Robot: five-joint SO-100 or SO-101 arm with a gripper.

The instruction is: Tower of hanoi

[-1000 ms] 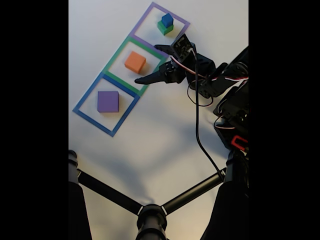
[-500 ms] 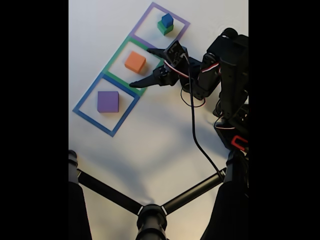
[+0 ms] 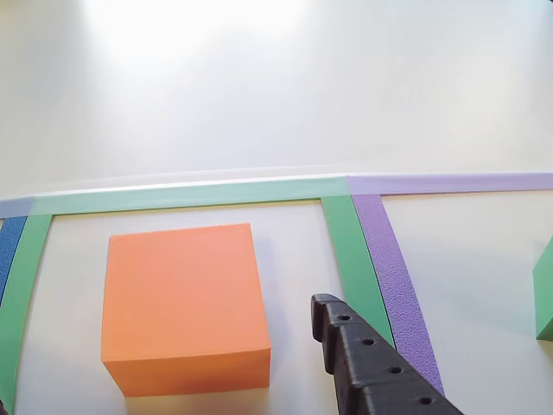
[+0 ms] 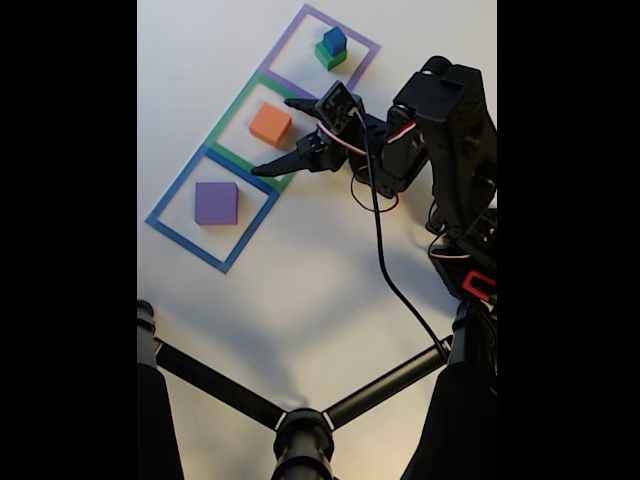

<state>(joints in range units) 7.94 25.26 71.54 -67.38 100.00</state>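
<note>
End effector (image 4: pixel 275 135) is held spread beside the orange cube (image 4: pixel 270 124), seated in the green-taped square (image 4: pixel 232 108); a misaligned closure risks nudging it onto the tape.

Black arm (image 4: pixel 445 130) (red-white wiring).

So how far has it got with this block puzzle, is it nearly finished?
Partly, it seems. Done: the blue block sits on the green block in the purple square. In hand: the open tool is closing in beside the orange block, nothing gripped. Left: orange and the purple block lie unstacked in separate squares.
</note>
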